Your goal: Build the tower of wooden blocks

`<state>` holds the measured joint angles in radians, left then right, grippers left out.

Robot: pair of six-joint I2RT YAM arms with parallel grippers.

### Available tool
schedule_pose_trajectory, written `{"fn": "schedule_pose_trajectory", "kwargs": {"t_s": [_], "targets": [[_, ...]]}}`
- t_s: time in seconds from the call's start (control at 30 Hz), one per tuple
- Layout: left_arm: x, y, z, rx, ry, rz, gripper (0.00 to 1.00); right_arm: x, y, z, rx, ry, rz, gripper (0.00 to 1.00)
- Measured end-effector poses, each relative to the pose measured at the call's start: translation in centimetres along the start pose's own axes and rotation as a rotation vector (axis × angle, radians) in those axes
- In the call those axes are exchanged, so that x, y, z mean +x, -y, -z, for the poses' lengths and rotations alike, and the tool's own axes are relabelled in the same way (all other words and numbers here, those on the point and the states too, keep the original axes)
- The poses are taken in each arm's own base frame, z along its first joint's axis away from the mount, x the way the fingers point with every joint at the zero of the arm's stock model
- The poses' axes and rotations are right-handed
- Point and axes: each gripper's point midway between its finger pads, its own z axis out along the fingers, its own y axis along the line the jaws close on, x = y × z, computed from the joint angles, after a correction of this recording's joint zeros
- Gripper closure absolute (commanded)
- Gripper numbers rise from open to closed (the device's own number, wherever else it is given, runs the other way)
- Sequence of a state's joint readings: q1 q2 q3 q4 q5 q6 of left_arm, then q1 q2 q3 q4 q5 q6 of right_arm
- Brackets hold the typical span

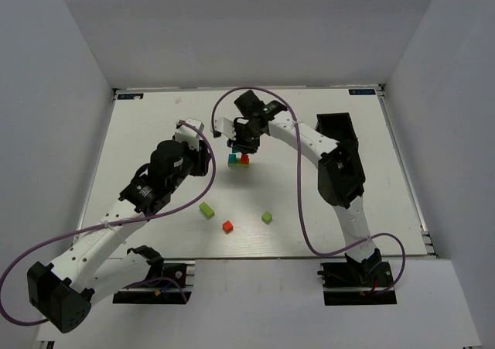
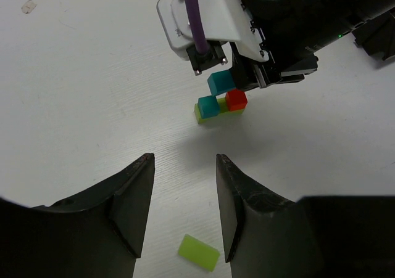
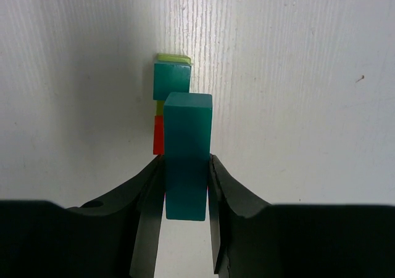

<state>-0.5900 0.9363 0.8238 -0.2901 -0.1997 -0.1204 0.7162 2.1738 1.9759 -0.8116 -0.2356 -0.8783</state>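
Note:
The wood block tower point(image 1: 238, 159) stands at mid-table: a teal cube point(image 2: 208, 106) and a red cube point(image 2: 236, 99) side by side on a lime-green piece point(image 2: 200, 114). My right gripper point(image 3: 186, 161) is shut on a longer teal bar point(image 3: 187, 136), held just above the tower, apart from the cubes; in the left wrist view the teal bar point(image 2: 219, 82) hangs over the teal cube. In the right wrist view the teal cube point(image 3: 171, 81) and red cube point(image 3: 158, 136) show beyond the bar. My left gripper point(image 2: 185, 161) is open and empty, short of the tower.
Loose on the near table lie a lime-green block point(image 1: 206, 210), a red cube point(image 1: 227, 226) and a lime-green cube point(image 1: 267, 217). The lime-green block point(image 2: 199, 253) lies under my left fingers. A black box point(image 1: 338, 126) sits behind the right arm. A purple cable point(image 1: 298, 202) loops over the table.

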Motion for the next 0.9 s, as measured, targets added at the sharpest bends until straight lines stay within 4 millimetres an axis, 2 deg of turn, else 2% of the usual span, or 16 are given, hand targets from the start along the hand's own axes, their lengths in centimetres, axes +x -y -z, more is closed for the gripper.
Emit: {"fn": "schedule_pose_trajectory", "kwargs": {"t_s": [0.4, 0.67, 0.9], "targets": [[0.0, 0.0, 0.0, 0.000, 0.000, 0.000, 0.45, -1.3, -0.4, -0.3, -0.031, -0.005, 0.067, 0.97], [0.0, 0.0, 0.0, 0.000, 0.001, 0.000, 0.45, -1.1, -0.7, -1.8, -0.054, -0.020, 0.046, 0.96], [-0.3, 0.0, 0.2, 0.001, 0.011, 0.002, 0.45, -1.1, -0.8, -2.0, -0.055, -0.023, 0.027, 0.96]]}}
